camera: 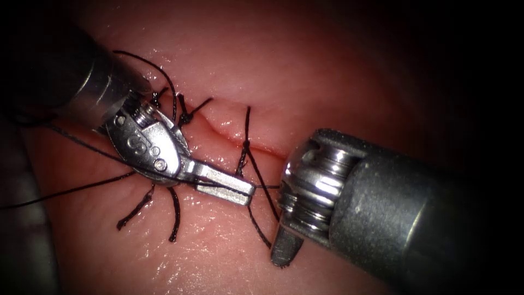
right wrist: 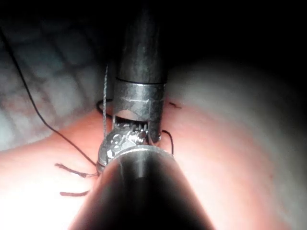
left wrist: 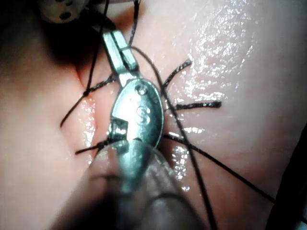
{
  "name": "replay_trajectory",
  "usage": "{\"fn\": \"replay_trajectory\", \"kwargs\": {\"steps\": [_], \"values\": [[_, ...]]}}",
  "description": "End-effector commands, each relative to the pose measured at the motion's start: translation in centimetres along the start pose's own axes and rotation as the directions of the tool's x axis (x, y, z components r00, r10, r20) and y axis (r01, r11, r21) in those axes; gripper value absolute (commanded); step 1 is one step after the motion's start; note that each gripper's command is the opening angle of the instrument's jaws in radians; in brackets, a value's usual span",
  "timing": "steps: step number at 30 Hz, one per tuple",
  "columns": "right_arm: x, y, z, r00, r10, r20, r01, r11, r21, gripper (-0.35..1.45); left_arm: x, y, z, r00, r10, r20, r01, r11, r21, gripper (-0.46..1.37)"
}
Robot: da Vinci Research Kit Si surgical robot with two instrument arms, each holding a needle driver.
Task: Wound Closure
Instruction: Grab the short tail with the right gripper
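Observation:
The tissue [camera: 327, 71] has a cut [camera: 229, 130] running from upper left to lower right, crossed by dark stitches with knots [camera: 185, 118]. My left tool [camera: 246, 192] reaches in from the upper left and lies across the cut, jaws shut on the thread [camera: 267, 187]. A short taut length of that thread runs from its tip to the right tool's wrist. More thread [camera: 82, 143] crosses over the left tool's wrist. My right tool [camera: 284, 252] comes in from the right with its tip pointing down, just right of the cut. In the left wrist view the shut left tool [left wrist: 115, 43] lies over the stitches.
Several cut thread ends [camera: 136, 210] lie on the tissue left of the cut. A long thread [camera: 65, 192] trails off to the left edge. Pale cloth [camera: 22, 229] borders the tissue on the left. The left tool's shaft [right wrist: 141, 57] faces the right tool in the right wrist view.

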Motion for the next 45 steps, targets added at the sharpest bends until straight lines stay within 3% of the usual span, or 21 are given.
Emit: {"fn": "replay_trajectory", "kwargs": {"steps": [1,5,11,19,21,23,26,33,37,45], "values": [[0.01,0.00,0.00,1.000,0.005,-0.003,-0.005,1.000,0.002,1.25,0.00,0.00,0.00,1.000,0.000,0.000,0.000,1.000,-0.001,-0.35],[0.08,0.01,0.04,1.000,0.011,-0.005,-0.011,1.000,0.000,1.02,0.01,0.00,-0.01,1.000,-0.001,0.001,0.001,1.000,0.001,-0.35],[0.08,0.01,0.17,1.000,0.011,-0.012,-0.011,1.000,-0.012,0.95,0.03,-0.01,-0.03,1.000,-0.003,-0.001,0.003,1.000,0.004,-0.35],[0.05,0.02,0.34,0.999,0.006,-0.040,-0.008,0.999,-0.041,0.66,0.04,-0.01,-0.04,1.000,-0.003,-0.004,0.003,1.000,0.005,-0.35],[0.03,0.03,0.37,0.998,-0.006,-0.065,0.002,0.998,-0.063,0.43,0.04,-0.01,-0.04,1.000,-0.004,-0.004,0.004,1.000,0.004,-0.35],[0.01,0.04,0.38,0.997,-0.011,-0.079,0.005,0.997,-0.076,-0.08,0.04,-0.01,-0.05,1.000,-0.010,-0.005,0.010,1.000,0.004,-0.35],[-0.01,0.04,0.41,0.997,-0.010,-0.080,0.004,0.997,-0.079,-0.35,0.04,-0.01,-0.05,1.000,-0.010,-0.005,0.010,1.000,0.004,-0.35],[-0.06,0.03,0.49,0.997,-0.014,-0.079,0.007,0.997,-0.080,-0.35,0.06,-0.02,-0.07,1.000,-0.012,-0.004,0.012,1.000,0.005,-0.35],[-0.01,0.03,0.35,0.997,-0.004,-0.080,-0.002,0.997,-0.071,-0.35,0.06,-0.02,-0.08,1.000,-0.012,-0.005,0.012,1.000,0.004,-0.35],[0.10,0.09,0.06,0.987,-0.114,-0.111,0.103,0.990,-0.098,-0.35,0.05,-0.01,-0.08,1.000,-0.010,-0.004,0.010,1.000,0.005,-0.35]]}}
